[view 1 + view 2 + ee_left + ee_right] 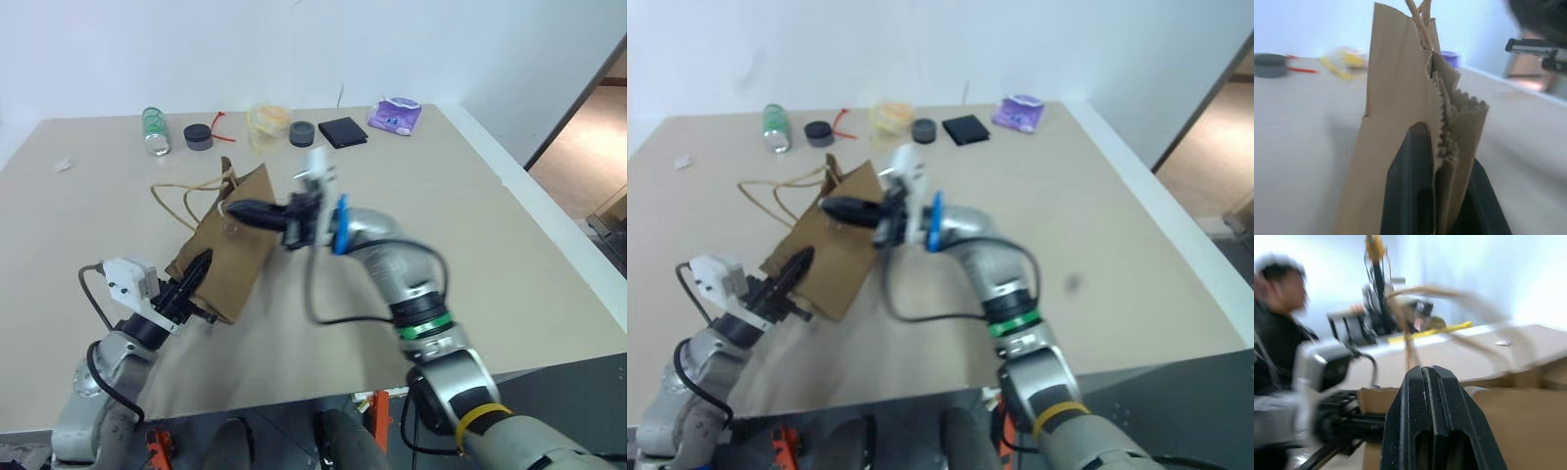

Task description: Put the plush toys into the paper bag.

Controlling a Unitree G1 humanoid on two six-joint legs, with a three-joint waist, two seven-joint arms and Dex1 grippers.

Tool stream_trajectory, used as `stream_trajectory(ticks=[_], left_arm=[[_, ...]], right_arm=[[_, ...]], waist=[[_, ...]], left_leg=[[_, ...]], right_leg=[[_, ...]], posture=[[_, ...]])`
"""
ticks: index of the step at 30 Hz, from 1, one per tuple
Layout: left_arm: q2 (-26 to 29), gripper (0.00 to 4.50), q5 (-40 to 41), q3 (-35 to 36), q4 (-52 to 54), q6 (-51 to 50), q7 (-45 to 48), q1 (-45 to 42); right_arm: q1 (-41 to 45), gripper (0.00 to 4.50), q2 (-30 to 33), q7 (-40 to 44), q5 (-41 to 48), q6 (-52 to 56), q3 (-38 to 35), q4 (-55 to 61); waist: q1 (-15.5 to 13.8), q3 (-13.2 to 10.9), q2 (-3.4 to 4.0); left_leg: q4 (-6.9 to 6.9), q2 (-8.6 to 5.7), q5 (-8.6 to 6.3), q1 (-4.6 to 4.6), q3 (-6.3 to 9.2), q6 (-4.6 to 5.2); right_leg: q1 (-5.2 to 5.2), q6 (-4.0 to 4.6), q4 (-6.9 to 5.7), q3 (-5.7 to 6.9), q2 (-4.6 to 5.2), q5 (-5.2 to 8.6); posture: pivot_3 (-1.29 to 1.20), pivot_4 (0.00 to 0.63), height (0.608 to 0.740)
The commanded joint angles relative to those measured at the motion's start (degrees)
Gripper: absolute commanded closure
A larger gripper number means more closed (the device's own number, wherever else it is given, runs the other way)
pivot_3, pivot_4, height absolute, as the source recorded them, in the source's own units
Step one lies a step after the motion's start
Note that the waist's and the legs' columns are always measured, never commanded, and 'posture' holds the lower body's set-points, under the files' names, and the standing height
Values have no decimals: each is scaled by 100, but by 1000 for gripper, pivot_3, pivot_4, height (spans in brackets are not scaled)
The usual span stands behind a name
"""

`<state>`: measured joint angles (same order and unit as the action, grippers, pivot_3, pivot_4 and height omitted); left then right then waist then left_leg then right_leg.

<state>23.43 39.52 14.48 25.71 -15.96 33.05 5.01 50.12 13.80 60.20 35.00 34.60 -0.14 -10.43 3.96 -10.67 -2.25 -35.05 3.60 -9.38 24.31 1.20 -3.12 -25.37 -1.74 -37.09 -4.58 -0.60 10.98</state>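
Note:
The brown paper bag (pixel 240 259) is held up with its mouth towards the far side. Its tan cord handles (pixel 172 199) trail off to the left. My left gripper (pixel 201 262) is shut on the bag's near end; in the left wrist view the paper (pixel 1400 98) stands pinched between its black fingers (pixel 1405 191). My right gripper (pixel 238 209) is shut at the bag's mouth. In the right wrist view a tan cord (pixel 1408 345) rises straight from its fingertips (pixel 1427 382). A clear-and-yellow plastic pack (pixel 267 123) sits at the table's far side.
Along the far edge stand a green bottle (pixel 155 132), two black round objects (pixel 199 136) (pixel 302 133), a red item (pixel 217 119), a black square (pixel 343 131) and a purple-white packet (pixel 395 116). The table's right edge (pixel 549 225) drops to the floor. A person (pixel 1278 289) shows in the right wrist view.

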Motion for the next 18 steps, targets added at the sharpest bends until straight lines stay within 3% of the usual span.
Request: stream_trajectory(ticks=[1, 3, 8, 11, 18], left_arm=[[698, 4441, 781, 154, -14, -398, 1291, -28], [1273, 4441, 643, 45, -309, -371, 2155, -78], [1894, 4441, 463, -276, -1044, -320, 3427, -562], [2014, 4441, -125, -513, -1785, 85, 3730, -1092], [1925, 4441, -610, -672, -2511, 557, 3963, -2007]], right_arm=[[1, 4500, 699, 504, 337, 333, -398, 35], [-114, 4500, 1019, 624, 237, 322, -384, -43], [-296, 4500, 1143, 637, 158, 266, -283, 59], [-414, 4500, 1128, 584, 137, 267, -186, 215], [-682, 4500, 1317, 618, 58, 343, 24, 515]], waist=[[36, -1, 1], [87, -1, 2], [196, -5, 13], [179, -5, 14], [139, -5, 13]], left_leg=[[0, -1, 0, -1, -4, 0], [5, 0, -4, -6, -5, 6], [28, 5, -18, -25, 0, 31], [32, 4, -17, -22, 2, 31], [28, 2, -17, -14, 0, 31]], right_leg=[[-1, -1, 1, -2, 2, 2], [-3, 6, 2, -2, -1, 8], [-7, 25, -3, -3, -16, 18], [-7, 26, -5, -2, -17, 24], [-6, 18, -4, -3, -12, 27]], posture=[[0, 150, 740], [0, 150, 740], [0, 150, 740], [0, 150, 740], [0, 150, 740]])
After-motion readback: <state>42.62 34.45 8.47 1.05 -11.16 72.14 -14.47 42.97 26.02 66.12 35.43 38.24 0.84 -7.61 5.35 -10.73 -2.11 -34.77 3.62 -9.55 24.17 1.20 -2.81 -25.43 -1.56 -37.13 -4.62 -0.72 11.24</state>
